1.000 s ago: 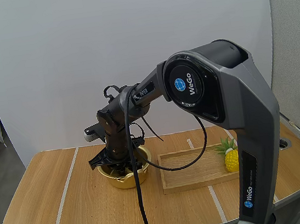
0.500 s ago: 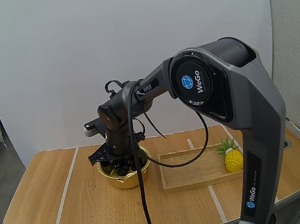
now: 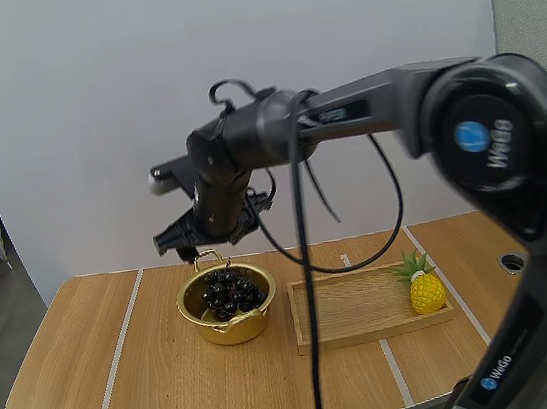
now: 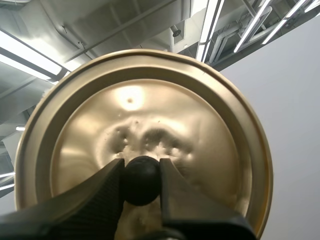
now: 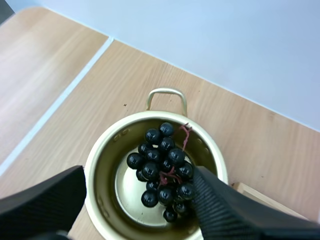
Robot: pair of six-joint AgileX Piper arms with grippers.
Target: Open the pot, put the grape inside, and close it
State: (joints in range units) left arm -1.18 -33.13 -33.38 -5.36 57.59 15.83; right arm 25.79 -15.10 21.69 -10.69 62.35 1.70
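A golden pot [image 3: 196, 321] stands lidless on the table, left of centre. A bunch of dark grapes [image 3: 230, 291] lies inside it. My right gripper [image 3: 207, 236] hangs a little above the pot, open and holding nothing. From the right wrist, its two fingers [image 5: 45, 200] stand wide apart over the pot [image 5: 100, 155], and the grapes [image 5: 162, 165] rest on the pot's bottom. My left gripper [image 4: 141, 167] is shut on the black knob [image 4: 141, 182] of the golden lid [image 4: 145, 110], which it holds up in the air.
A wooden tray [image 3: 354, 320] lies just right of the pot, with a small yellow pineapple [image 3: 423, 290] at its right end. Bare wooden tabletop spreads left of and in front of the pot. A round hole [image 3: 512, 261] sits near the table's right edge.
My right gripper was down in the pot with the grapes; it has opened, left the bunch in the pot and risen above it. The arm has stretched out higher.
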